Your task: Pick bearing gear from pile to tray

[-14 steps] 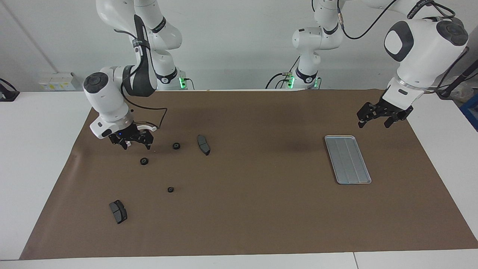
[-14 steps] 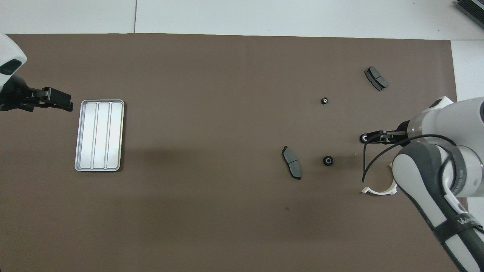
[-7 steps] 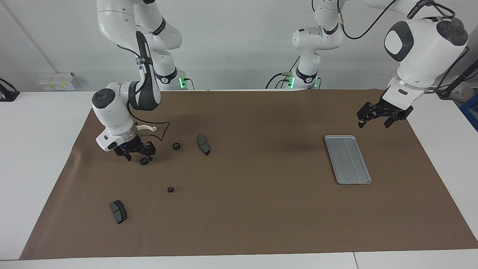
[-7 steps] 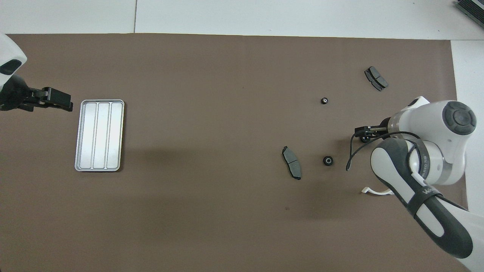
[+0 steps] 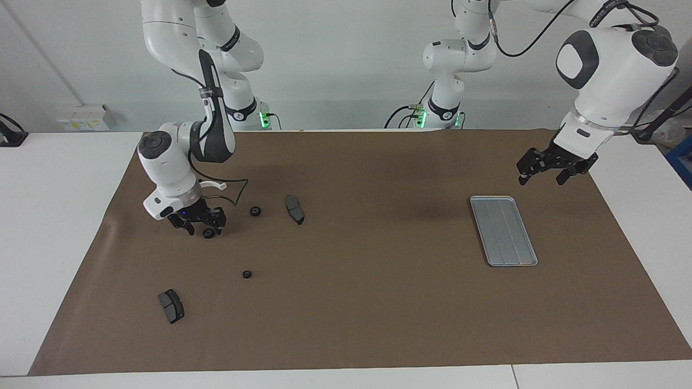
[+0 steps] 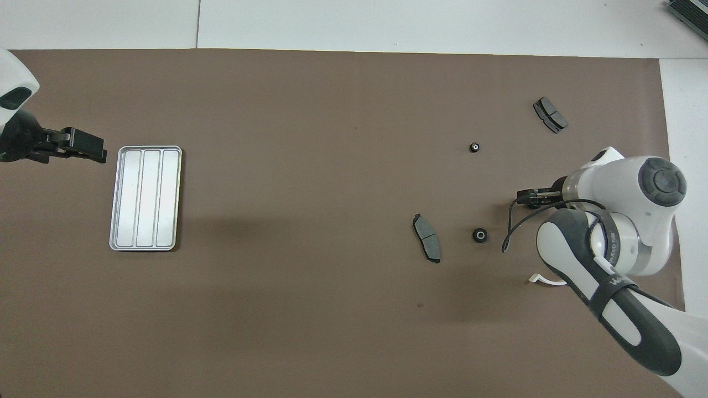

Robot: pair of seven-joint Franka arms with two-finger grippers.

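Since the earlier frames your right gripper (image 5: 198, 229) has dropped from above the mat onto a black ring (image 5: 208, 233), and its wrist has swung nearer the mat's middle. Reading the facing view from its left: your right arm bends down steeply from its base, forearm folded, wrist pointing at the mat; the fingers straddle the ring at mat level, and you cannot tell whether they already pinch it. A white half-ring bracket (image 5: 212, 185) lies just beside the wrist, nearer the robots. Two more black rings (image 5: 255, 211) (image 5: 247, 274) and two dark grey curved pads (image 5: 294, 209) (image 5: 171, 306) lie scattered around, apart from one another. Toward the left arm's end, the ribbed silver tray (image 5: 504, 230) lies flat on the mat, nothing on it. Your left gripper (image 5: 557, 168) hangs in the air over bare mat beside the tray, fingers spread, holding nothing; that arm waits. Brown matting (image 5: 367, 302) covers a white table (image 5: 54, 178); a plain pale wall (image 5: 346, 65) stands at the robots' bases.
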